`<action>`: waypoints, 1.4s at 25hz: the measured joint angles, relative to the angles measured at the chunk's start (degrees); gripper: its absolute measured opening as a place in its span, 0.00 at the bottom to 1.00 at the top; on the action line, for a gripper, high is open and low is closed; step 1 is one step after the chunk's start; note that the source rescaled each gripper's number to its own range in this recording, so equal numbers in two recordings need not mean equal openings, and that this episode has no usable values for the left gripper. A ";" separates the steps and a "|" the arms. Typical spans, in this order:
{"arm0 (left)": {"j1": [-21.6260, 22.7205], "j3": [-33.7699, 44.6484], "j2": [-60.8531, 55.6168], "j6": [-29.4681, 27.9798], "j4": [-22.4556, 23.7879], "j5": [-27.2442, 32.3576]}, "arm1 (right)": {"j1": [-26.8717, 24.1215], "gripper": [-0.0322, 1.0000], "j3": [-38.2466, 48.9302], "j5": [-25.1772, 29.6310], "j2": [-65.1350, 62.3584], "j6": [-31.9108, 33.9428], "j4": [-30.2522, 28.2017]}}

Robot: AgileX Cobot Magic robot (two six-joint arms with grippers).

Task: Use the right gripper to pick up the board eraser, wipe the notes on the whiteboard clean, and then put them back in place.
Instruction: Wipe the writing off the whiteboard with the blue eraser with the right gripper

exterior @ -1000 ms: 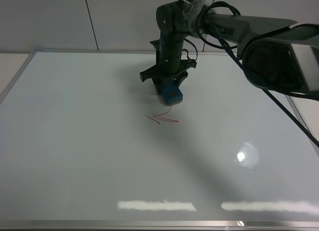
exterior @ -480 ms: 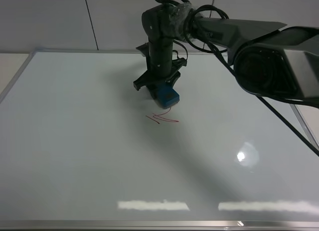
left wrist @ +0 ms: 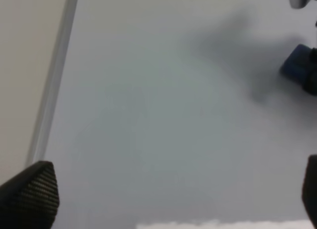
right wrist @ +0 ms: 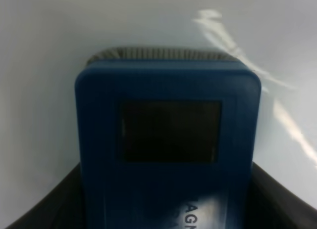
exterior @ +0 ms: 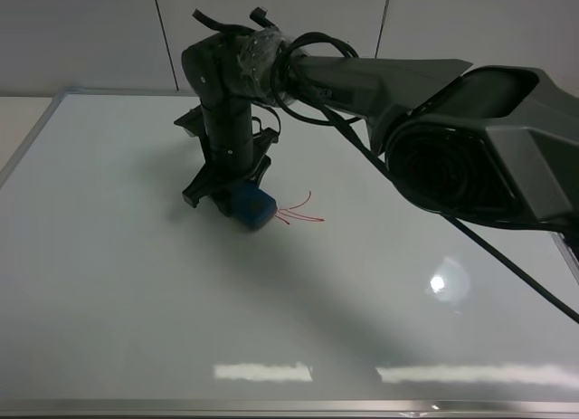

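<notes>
On the left-centre part of the large glossy white whiteboard (exterior: pixel 136 283) with a thin silver frame, the black two-fingered right gripper (exterior: pixel 237 200), on a dark grey jointed arm (exterior: pixel 380 75) with cables, points down and is clamped on the small teal-blue rectangular board eraser (exterior: pixel 252 208). Eraser looks pressed to the board surface, tilted a bit. Thin red looping marker notes (exterior: pixel 300 215) lie just beside it, toward the board's middle; their near end meets the eraser's edge, the rest is uncovered. Right wrist view: board eraser (right wrist: pixel 168 140) fills the shot, one dark square patch on top, partial white lettering below, a grey felt strip (right wrist: pixel 163 53) at its far edge; the right gripper (right wrist: pixel 168 211) holds it with a black finger on each side, white board behind. Left wrist view: left gripper (left wrist: pixel 168 199) hangs over bare whiteboard (left wrist: pixel 148 115) near the frame edge, fingers (left wrist: pixel 29 194) wide apart, nothing between them; blurry blue board eraser (left wrist: pixel 297 66) at the far edge of that shot, well apart. Bright glare spot (exterior: pixel 450 281) on the board's right half. Pale grey panelled wall (exterior: pixel 90 30) behind the board.
</notes>
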 joint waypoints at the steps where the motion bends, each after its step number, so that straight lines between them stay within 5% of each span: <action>1: 0.00 0.00 0.00 0.00 0.00 0.00 | 0.38 0.04 0.02 0.00 0.04 -0.05 0.30; 35: 0.00 0.00 0.00 0.00 0.00 0.00 | -2.03 0.04 6.77 0.14 -4.20 0.46 4.21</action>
